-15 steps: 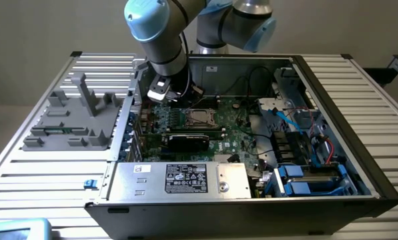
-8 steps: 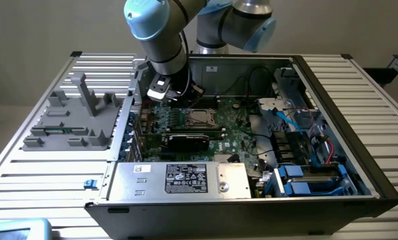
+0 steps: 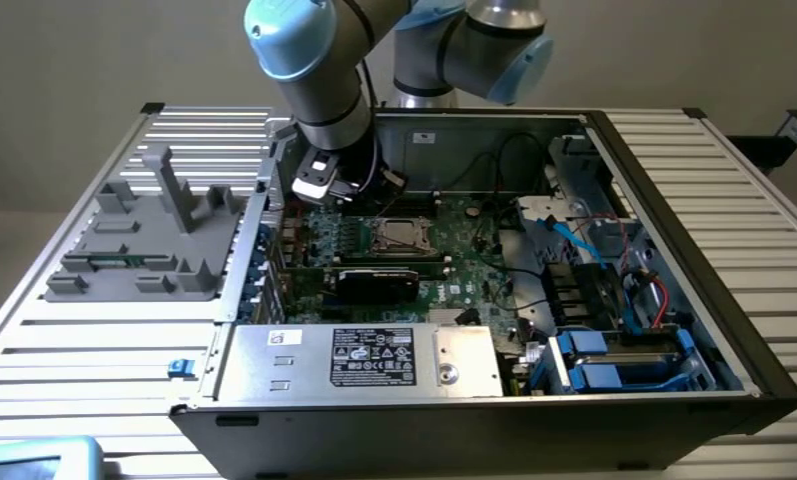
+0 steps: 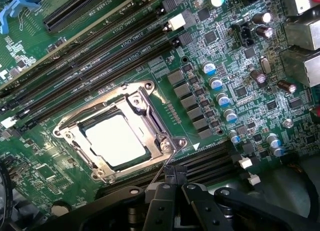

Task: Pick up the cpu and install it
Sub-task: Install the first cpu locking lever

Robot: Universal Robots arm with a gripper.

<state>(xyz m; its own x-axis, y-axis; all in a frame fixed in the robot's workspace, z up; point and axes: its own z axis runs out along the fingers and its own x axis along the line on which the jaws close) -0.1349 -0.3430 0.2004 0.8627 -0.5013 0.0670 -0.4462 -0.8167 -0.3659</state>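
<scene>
The cpu (image 4: 116, 141), a silver square, lies flat inside the motherboard socket under its metal frame (image 4: 145, 103). In the exterior view the cpu (image 3: 398, 236) shows in the middle of the board inside the open computer case. My gripper (image 4: 172, 187) hangs low over the board just beside the socket's corner, its black fingers shut together. A thin wire lever (image 4: 162, 166) runs from the socket frame to the fingertips; whether it is pinched I cannot tell. The exterior view has the gripper (image 3: 351, 205) at the socket's left, under the blue arm.
A black graphics card (image 3: 378, 283) sits in front of the socket and a silver power supply (image 3: 371, 358) in front of that. Memory slots (image 4: 100, 66) and capacitors (image 4: 220, 98) flank the socket. A grey fixture (image 3: 145, 245) stands left of the case; cables and drive bays (image 3: 598, 360) are at the right.
</scene>
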